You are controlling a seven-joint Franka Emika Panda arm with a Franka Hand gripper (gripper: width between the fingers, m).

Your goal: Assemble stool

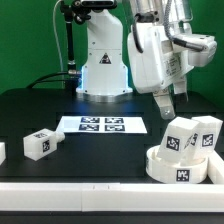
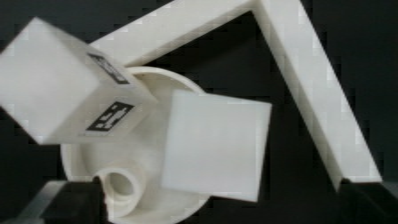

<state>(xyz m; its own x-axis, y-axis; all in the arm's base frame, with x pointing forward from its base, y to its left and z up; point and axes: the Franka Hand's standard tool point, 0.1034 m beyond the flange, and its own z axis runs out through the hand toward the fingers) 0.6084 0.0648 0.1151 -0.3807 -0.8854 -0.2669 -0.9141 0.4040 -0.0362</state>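
Note:
The round white stool seat (image 1: 168,170) lies at the exterior view's right front. Two white tagged block legs (image 1: 181,139) (image 1: 208,134) stand in it. In the wrist view the seat (image 2: 107,150) shows a round socket (image 2: 121,190), with the two legs (image 2: 63,85) (image 2: 222,140) on it. A third leg (image 1: 40,144) lies loose at the exterior view's left, and part of another (image 1: 2,151) shows at the left edge. My gripper (image 1: 165,108) hangs just above the seat, beside the legs, open and empty; it also shows in the wrist view (image 2: 217,214).
The marker board (image 1: 100,125) lies flat mid-table in front of the arm's white base (image 1: 105,70). Long white border rails meet in a corner by the seat (image 2: 302,90) (image 2: 178,30). A rail runs along the table's front edge (image 1: 80,186).

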